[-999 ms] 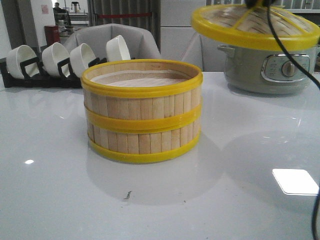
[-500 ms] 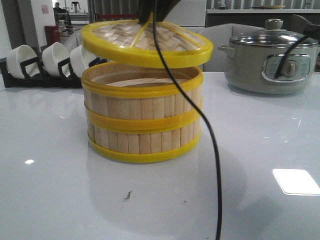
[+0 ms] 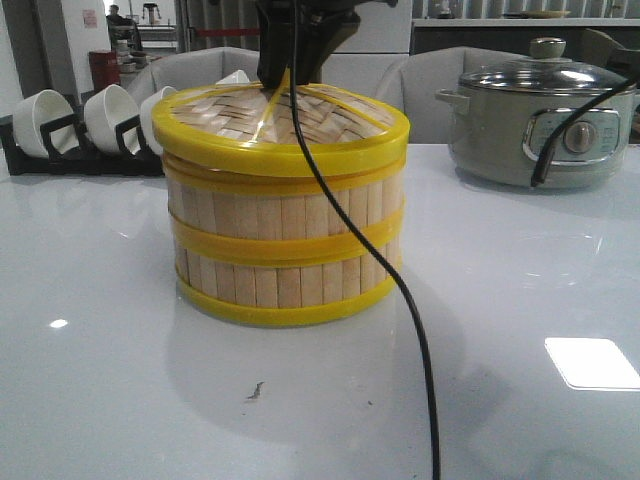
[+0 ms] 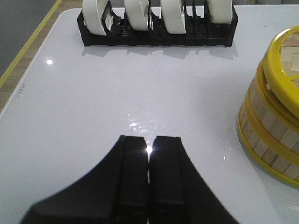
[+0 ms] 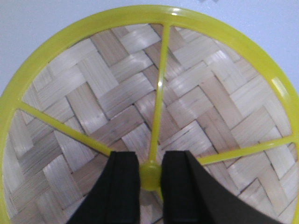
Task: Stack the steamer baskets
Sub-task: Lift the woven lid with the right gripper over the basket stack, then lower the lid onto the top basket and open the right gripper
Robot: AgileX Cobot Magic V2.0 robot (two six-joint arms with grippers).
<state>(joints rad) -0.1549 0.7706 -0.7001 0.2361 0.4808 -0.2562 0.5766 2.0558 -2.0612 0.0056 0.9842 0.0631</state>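
Observation:
Two steamer baskets stand stacked mid-table, the upper one (image 3: 285,212) on the lower one (image 3: 285,282). A woven bamboo lid (image 3: 330,125) with a yellow rim rests on top of the stack. My right gripper (image 3: 282,85) comes down from above and is shut on the lid's yellow centre knob (image 5: 150,173); the right wrist view shows the lid (image 5: 107,93) filling the picture. My left gripper (image 4: 148,142) is shut and empty over bare table, to the left of the stack (image 4: 268,135). The baskets' insides are hidden by the lid.
A black rack of white bowls (image 3: 80,125) stands at the back left, also seen as the rack (image 4: 154,28) beyond my left gripper. A grey-green electric pot (image 3: 540,115) sits at the back right. A black cable (image 3: 405,300) hangs in front of the stack.
The right gripper has carried the lid from over the pot leftward and lowered it onto the stacked baskets. The baskets have not moved.

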